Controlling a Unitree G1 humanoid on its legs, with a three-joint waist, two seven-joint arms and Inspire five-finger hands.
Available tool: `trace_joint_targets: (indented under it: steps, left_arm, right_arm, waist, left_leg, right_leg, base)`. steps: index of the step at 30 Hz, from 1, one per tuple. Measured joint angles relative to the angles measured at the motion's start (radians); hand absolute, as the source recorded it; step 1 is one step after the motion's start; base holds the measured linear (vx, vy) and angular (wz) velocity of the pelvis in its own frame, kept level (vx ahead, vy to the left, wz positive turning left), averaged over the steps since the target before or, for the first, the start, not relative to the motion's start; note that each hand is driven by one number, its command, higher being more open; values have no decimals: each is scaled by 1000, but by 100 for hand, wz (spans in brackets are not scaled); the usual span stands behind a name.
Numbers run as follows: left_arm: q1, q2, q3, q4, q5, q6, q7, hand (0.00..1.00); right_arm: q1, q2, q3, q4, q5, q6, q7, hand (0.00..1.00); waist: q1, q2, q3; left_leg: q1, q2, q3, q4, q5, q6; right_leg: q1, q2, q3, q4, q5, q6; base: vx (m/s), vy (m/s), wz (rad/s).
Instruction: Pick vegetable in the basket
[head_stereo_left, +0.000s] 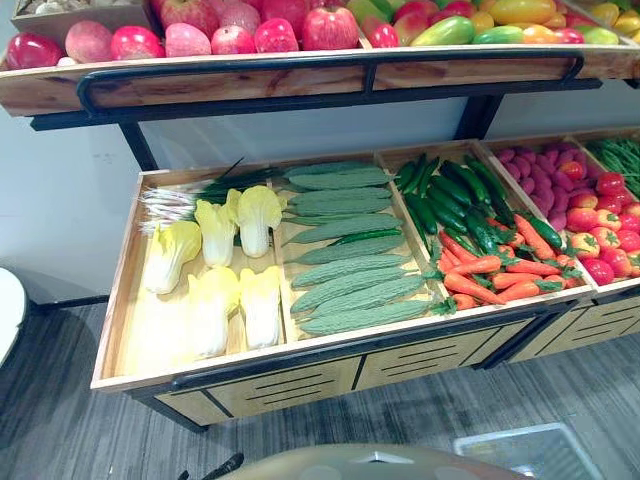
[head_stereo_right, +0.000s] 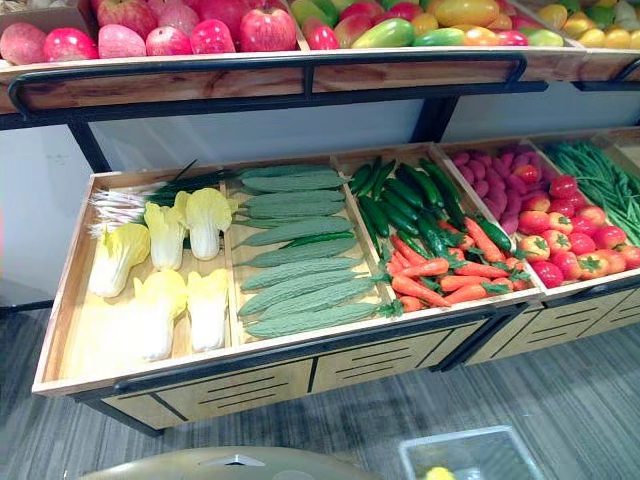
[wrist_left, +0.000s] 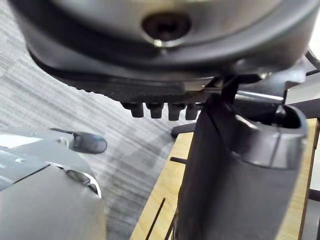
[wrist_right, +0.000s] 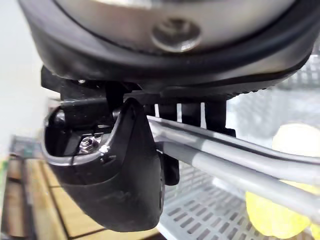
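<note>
left eye view: a wooden produce stand (head_stereo_left: 330, 345) takes the middle of the frame. its lower shelf is split into compartments. pale cabbages (head_stereo_left: 218, 262) and spring onions (head_stereo_left: 175, 200) lie at the left, and bumpy green gourds (head_stereo_left: 345, 262) lie in the centre. right of them are dark cucumbers (head_stereo_left: 455, 200) above orange carrots (head_stereo_left: 500, 275). at the right edge are purple tubers (head_stereo_left: 545, 175) above tomatoes (head_stereo_left: 605, 225). apples (head_stereo_left: 230, 35) and mangoes (head_stereo_left: 445, 30) line the upper shelf along the top. a pale mesh basket (head_stereo_left: 520, 450) shows at the bottom right, over the grey floor (head_stereo_left: 400, 420). in the right eye view a yellow vegetable (head_stereo_right: 437, 473) lies inside it. in the right wrist view the right hand (wrist_right: 115, 170) is clasped on the basket's grey handles (wrist_right: 240, 165), which run between its thumb and its fingers (wrist_right: 215, 117). the yellow vegetable lies in the mesh beyond. in the left wrist view the left hand (wrist_left: 235, 180) holds nothing. short fingertips (wrist_left: 155, 110) peek past its palm, and i cannot tell whether they are straight or curled.
</note>
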Motion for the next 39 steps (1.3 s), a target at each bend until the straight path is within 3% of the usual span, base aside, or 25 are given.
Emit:
trace_joint_targets:
  steps: [13, 21, 28, 34, 39]
  left_arm:
    - [-33, 18, 45, 1, 0, 0, 11, 100]
    - [-44, 15, 41, 11, 29, -1, 23, 100]
    - [-48, -8, -38, 43, 54, 0, 36, 100]
    - [-56, 17, -75, 45, 68, -6, 48, 100]
    - [-54, 19, -73, 55, 68, -5, 57, 100]
  right_arm:
    - [-19, 40, 15, 87, 44, -13, 19, 0]
    - [-42, 105, 22, 110, 64, -32, 13, 0]
    - [-18, 179, 204, 86, 106, -77, -27, 0]
    - [1, 176, 362, 78, 105, -118, -27, 0]
    - [2, 174, 402, 68, 102, -120, -26, 0]
  waist:
    - [26, -21, 46]
    - [46, -14, 61]
    - [59, -6, 71]
    - [74, -28, 79]
    - [93, -31, 81]
  left_leg:
    - [52, -17, -18, 4, -37, 9]
    - [65, -16, -16, 4, -45, 10]
    - [82, -16, 2, 3, -45, 9]
    - [85, -14, 6, 3, -37, 5]
    - [101, -11, 19, 12, -40, 4]
  right_leg:
    - [72, -23, -40, 2, -21, 7]
    - [73, -26, -39, 22, -21, 6]
    - [72, -23, -28, 34, -22, 5]
    - [68, -21, -25, 31, -31, 5]
    - [78, -19, -15, 33, -31, 5]
  base:
    - [72, 4, 5]
    - [-21, -21, -2]
    - [-61, -41, -8]
    - [-80, -55, -4]
    - [-66, -40, -6]
